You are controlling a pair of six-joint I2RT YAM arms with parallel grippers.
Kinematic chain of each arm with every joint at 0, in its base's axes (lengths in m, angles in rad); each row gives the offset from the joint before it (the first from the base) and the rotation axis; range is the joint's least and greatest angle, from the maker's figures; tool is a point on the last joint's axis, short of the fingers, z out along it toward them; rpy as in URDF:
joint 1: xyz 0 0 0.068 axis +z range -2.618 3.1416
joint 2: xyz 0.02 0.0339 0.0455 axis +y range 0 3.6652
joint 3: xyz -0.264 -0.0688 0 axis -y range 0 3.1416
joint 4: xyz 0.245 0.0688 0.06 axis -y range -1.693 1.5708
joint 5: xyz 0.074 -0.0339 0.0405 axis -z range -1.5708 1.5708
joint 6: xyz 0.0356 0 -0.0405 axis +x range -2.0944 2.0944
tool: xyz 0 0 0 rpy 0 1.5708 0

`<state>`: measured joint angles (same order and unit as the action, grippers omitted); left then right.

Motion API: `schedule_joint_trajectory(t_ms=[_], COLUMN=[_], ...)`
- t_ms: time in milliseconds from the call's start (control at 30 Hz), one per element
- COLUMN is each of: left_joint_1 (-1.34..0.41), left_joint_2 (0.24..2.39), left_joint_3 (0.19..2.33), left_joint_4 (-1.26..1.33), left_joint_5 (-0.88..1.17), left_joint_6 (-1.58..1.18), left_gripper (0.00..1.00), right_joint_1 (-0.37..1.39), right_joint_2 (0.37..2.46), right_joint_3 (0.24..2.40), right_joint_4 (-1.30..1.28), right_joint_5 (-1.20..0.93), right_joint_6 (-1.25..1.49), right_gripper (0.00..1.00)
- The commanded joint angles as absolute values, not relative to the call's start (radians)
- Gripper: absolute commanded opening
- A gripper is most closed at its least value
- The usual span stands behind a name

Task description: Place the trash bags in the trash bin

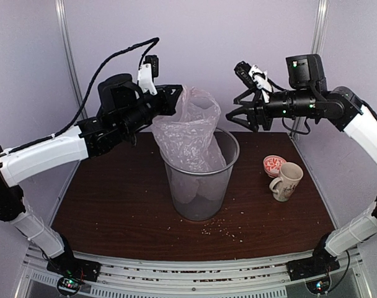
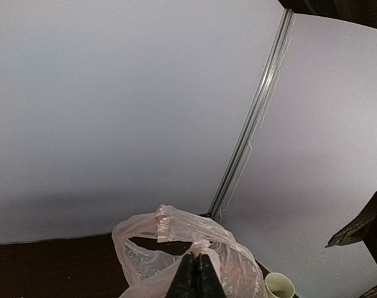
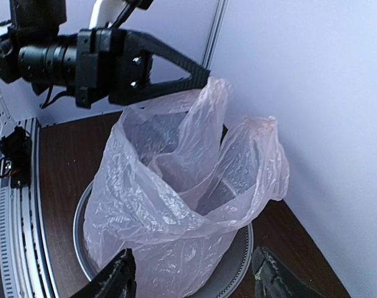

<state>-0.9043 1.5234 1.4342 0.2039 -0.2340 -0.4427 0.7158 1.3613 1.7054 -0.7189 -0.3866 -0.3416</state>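
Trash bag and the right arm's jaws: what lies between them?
Nothing: in the top view, only empty air separates the trash bag from the right gripper, jaws open.

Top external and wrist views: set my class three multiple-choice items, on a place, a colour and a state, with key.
1. Where does the mug stand relative to the trash bin? A. Inside it. B. To its right. C. To its left.
2. What colour is the trash bag? A. Black. B. Translucent pinkish-white. C. Green.
3. How is the right gripper? A. Open. B. Shut on the bag. C. Shut on the mug.
Key: 1 B, it sits right of the bin; 2 B, the film is pale pink and see-through; 3 A, its fingers stand wide apart, while the left gripper pinches the bag.
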Motion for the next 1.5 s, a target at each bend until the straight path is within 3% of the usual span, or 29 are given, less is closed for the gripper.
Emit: schedule_joint_trajectory(t_ms=[0, 633, 1367, 1467], left_joint_1=[-0.912, -0.991, -0.996, -0.996], left_joint_2=[1.497, 1.408, 1.378, 1.375], left_joint_3=[1.352, 1.243, 1.211, 1.212], left_joint_4=[0.357, 0.322, 0.310, 0.308], left_joint_5=[-0.188, -0.165, -0.199, -0.213], left_joint_6=[-0.497, -0.493, -0.495, -0.494], left_gripper=[0.00, 0.00, 0.00, 0.00], right_joint_1=[0.712, 0.711, 0.711, 0.710], right_joint_2=[1.396, 1.621, 1.766, 1.794], right_joint_3=[1.760, 1.916, 1.996, 2.024], right_joint_4=[-0.595, -0.605, -0.571, -0.579], right_joint_5=[-0.290, -0.267, -0.142, -0.130], right_joint_6=[-0.217, -0.229, -0.309, -0.307], right_gripper=[0.65, 0.69, 0.67, 0.62])
